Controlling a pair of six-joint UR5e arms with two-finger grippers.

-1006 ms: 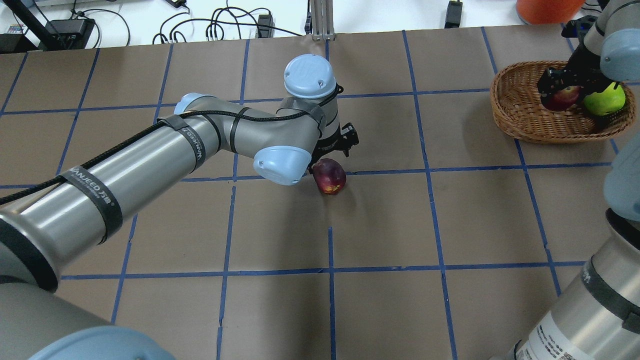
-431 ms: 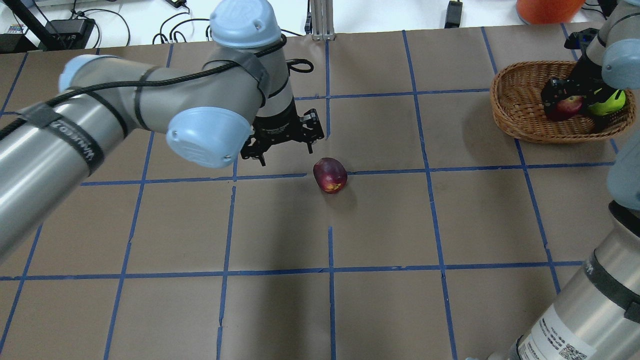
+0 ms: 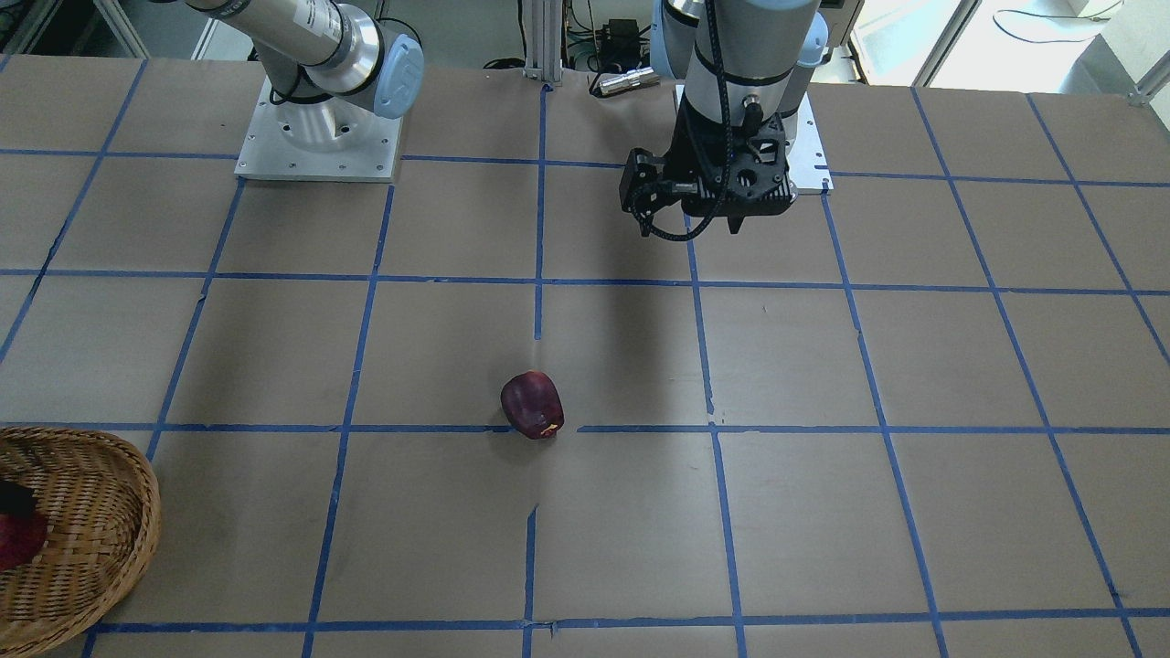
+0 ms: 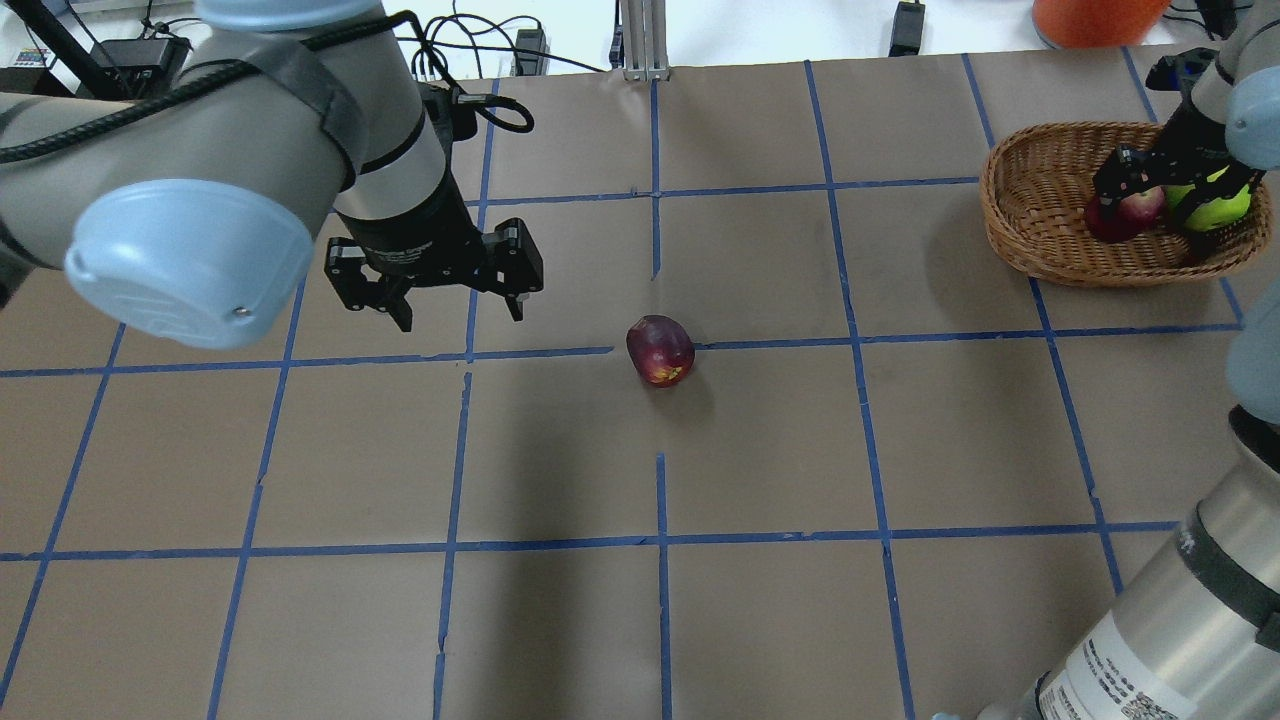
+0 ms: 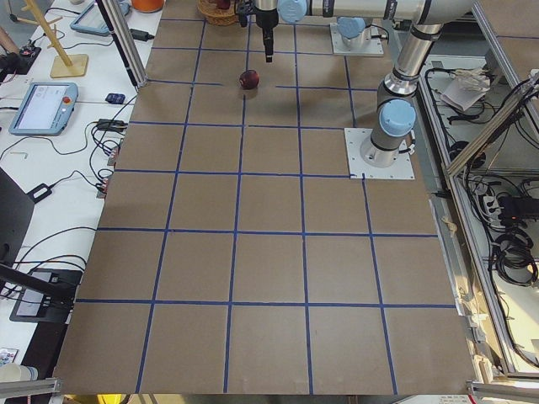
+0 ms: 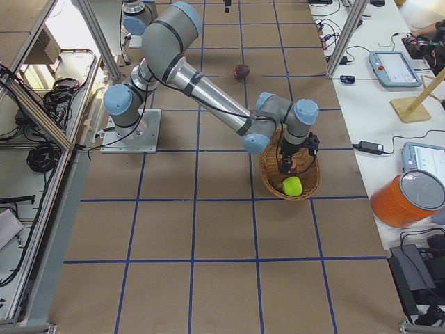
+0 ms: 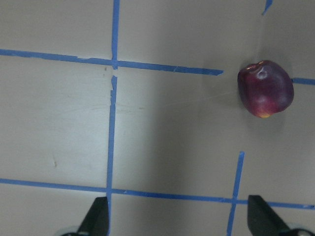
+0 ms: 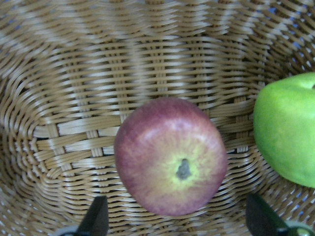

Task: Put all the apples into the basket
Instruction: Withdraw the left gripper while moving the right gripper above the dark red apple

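A dark maroon apple (image 4: 660,350) lies on the brown table near the middle; it also shows in the front view (image 3: 532,404) and the left wrist view (image 7: 266,88). My left gripper (image 4: 460,318) hangs open and empty, well to the left of that apple and above the table. The wicker basket (image 4: 1040,230) stands at the far right. A red apple (image 8: 170,155) and a yellow-green apple (image 8: 288,128) lie in it. My right gripper (image 4: 1145,195) hovers open just above the red apple (image 4: 1125,215), its fingers apart on either side.
An orange container (image 4: 1095,18) stands beyond the basket at the table's far edge. Cables and a metal post (image 4: 640,40) line the far edge. Blue tape lines divide the table into squares.
My left arm has swung left and up, away from the maroon apple, which stayed put. My right gripper stayed over the basket and shifted slightly; the red apple rests in the basket.
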